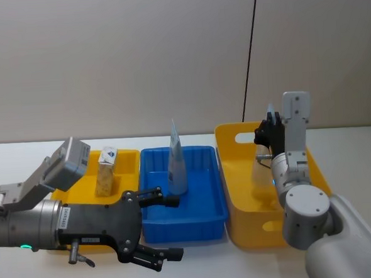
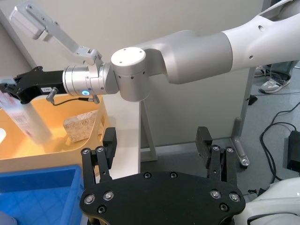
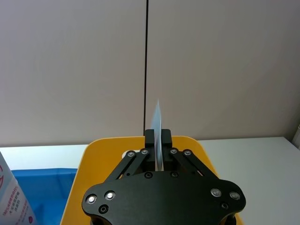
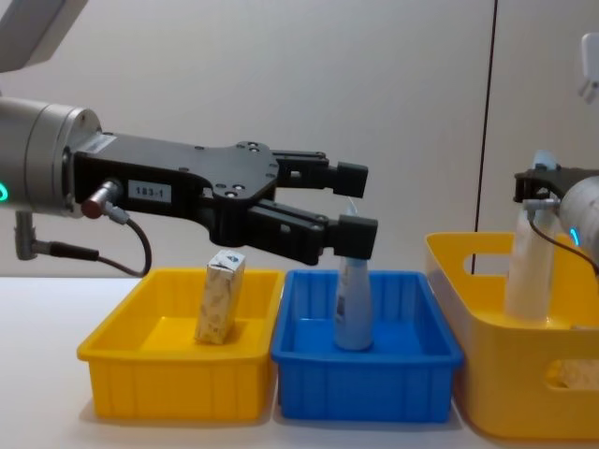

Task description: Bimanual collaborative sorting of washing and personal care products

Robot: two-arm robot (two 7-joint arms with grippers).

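Left claw (image 4: 348,204): fingers apart, gripping nothing, above the blue plastic bin (image 4: 365,385).
Right claw (image 3: 158,140): clamped on a slim pale-blue-and-white tube (image 4: 528,267) over the tall yellow plastic bin (image 1: 239,192).

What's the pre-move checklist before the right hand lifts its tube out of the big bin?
1. Right hand shut on tube: ok, tube tip sticks up between its fingers.
2. Held tube upright in big yellow bin: ok.
3. Left hand open and empty: ok.
4. Left hand clear of the blue bin: not ok, it hangs over the bin, close by the standing tube.
5. Carton settled in small yellow bin: ok, though leaning.
6. Second carton clear of the held tube: cannot tell.
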